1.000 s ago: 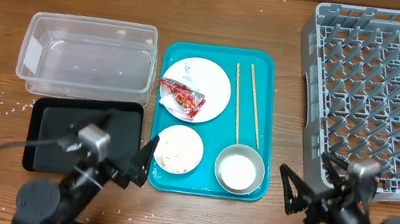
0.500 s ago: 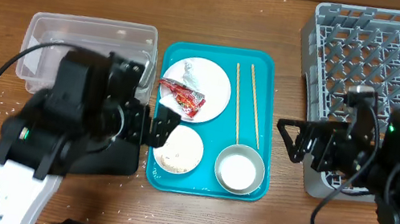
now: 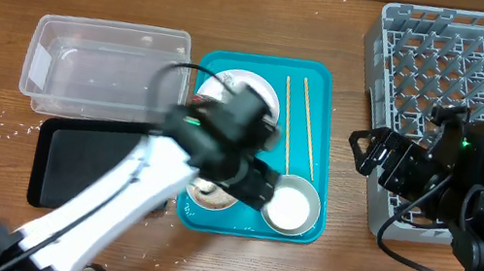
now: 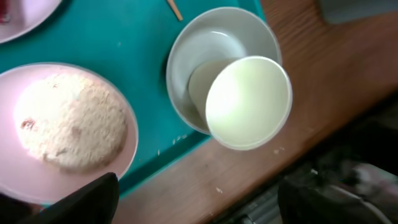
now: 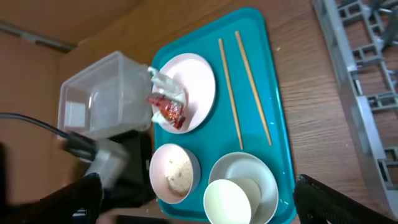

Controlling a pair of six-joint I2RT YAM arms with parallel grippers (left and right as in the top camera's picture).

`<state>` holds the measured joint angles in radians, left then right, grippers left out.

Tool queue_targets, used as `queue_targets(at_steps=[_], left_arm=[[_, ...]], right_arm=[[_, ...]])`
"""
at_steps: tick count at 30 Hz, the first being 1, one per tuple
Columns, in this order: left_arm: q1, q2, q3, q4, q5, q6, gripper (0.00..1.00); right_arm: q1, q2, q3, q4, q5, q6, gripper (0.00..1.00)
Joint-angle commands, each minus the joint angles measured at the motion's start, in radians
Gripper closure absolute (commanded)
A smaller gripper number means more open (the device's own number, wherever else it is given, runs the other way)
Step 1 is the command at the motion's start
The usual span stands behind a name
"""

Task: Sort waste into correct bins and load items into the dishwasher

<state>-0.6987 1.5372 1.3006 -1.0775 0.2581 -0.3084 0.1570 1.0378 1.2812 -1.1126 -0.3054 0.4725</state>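
My left pincer (image 4: 196, 186) hangs over the near right corner of the teal tray (image 3: 320, 80), its jaws spread wide and holding nothing. Straight below it the round metal bowl (image 4: 186, 56) sits on the tray, and the small white cup (image 4: 249, 102) stands upright inside the bowl, its mouth turned up towards my wrist. Just left of the bowl, also on the tray, stands the smaller white dish (image 4: 68, 130) with a heap of pale rice and scraps in it.

My right pincer (image 5: 198, 178) is over the bench (image 3: 244, 8), between the teal tray and the grey dish rack (image 3: 474, 105), close to the rack's left wall. Its jaws stand wide apart and are empty too.

At the far end of the tray is the large white plate (image 5: 193, 81), with the crumpled red wrapper (image 5: 166, 111) on its left side and a crumpled white tissue (image 5: 160, 81) at its edge. The two chopsticks (image 5: 252, 87) lie side by side on the tray, right of the plate.

The clear tub (image 3: 105, 68) stands left of the tray. The black tray (image 3: 71, 156) lies in front of the tub, partly hidden by my left arm. A few loose white grains (image 3: 26, 129) lie on the bench by the black tray's left edge.
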Motion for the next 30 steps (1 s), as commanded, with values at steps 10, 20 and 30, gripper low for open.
queue_targets(at_steps=[10,20,30], left_arm=[[-0.093,0.282,0.01,0.162,-0.05,-0.076,0.57],[-0.083,0.256,0.057,0.102,-0.047,-0.073,0.96],[0.227,0.105,0.239,0.06,0.626,0.118,0.96]], right_arm=[[-0.001,-0.009,0.028,-0.001,0.043,0.052,0.0],[-0.001,-0.009,0.028,-0.001,0.043,0.052,0.0],[-0.001,-0.009,0.028,0.013,0.01,0.005,0.01]])
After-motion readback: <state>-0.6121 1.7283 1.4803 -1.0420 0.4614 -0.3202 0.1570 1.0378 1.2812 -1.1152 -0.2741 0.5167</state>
